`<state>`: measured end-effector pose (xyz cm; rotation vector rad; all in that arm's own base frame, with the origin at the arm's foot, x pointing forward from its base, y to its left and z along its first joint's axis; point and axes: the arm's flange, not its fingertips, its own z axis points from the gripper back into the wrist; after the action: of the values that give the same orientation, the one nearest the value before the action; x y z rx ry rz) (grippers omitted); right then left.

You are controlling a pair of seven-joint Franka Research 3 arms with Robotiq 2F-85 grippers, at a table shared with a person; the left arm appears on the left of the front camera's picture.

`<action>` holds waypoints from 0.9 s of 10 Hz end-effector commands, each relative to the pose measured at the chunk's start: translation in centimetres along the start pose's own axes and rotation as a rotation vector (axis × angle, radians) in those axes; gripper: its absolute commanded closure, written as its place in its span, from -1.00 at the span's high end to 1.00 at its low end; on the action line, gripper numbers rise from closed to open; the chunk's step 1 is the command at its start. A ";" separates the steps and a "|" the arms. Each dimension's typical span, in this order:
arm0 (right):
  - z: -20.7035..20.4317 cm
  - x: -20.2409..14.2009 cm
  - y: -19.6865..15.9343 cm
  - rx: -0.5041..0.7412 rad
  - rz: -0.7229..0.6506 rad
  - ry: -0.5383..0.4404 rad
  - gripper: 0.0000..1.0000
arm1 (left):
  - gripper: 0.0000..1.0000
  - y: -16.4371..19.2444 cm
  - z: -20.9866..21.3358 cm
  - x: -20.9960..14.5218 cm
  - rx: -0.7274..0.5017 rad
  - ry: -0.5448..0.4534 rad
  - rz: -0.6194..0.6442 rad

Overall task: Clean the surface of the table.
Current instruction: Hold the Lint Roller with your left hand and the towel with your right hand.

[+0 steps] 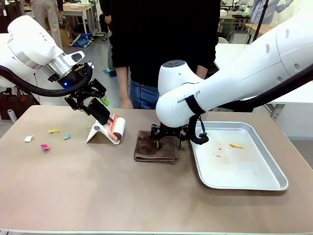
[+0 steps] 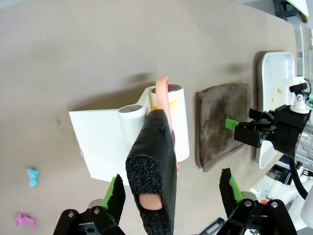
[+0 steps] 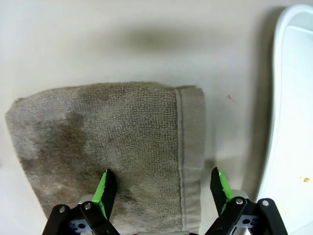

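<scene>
The brown table [image 1: 98, 191] carries small paper scraps at its left: white [image 1: 29, 138], yellow [image 1: 53, 131], cyan [image 1: 67, 136] and magenta [image 1: 44, 147]. A lint roller [image 1: 116, 128] rests in a white stand [image 1: 97, 132]. Its black foam handle [image 2: 151, 171] rises between the fingers of my left gripper [image 2: 172, 192], which is open with a gap on one side. A folded brown towel [image 1: 156, 149] lies at the middle. My right gripper [image 1: 169, 141] is open, fingertips down on the towel [image 3: 122, 132] near its hemmed edge.
A silver metal tray [image 1: 254, 183] with a few orange crumbs lies to the right of the towel; its rim [image 3: 279, 122] is close to my right gripper. A person in dark clothes stands at the far edge. The near half of the table is bare.
</scene>
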<state>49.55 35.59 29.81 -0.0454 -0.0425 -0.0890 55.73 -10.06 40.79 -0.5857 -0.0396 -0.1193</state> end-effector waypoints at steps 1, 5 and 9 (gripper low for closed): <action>-0.4 -0.4 -0.4 0.005 -0.028 0.002 0.60 | 0.42 -0.2 -0.4 -0.6 0.030 0.005 -0.001; -0.4 -0.4 -0.4 0.015 -0.019 0.021 -1.00 | -1.00 -0.3 -0.4 -0.8 0.028 0.001 0.016; -0.7 -0.2 -0.2 0.021 -0.013 0.042 -1.00 | -1.00 -0.6 0.0 -0.8 0.028 -0.022 0.009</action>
<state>49.62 35.53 30.51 -0.0350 -0.0390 -0.1010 55.49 -10.17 40.84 -0.5689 -0.0437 -0.1212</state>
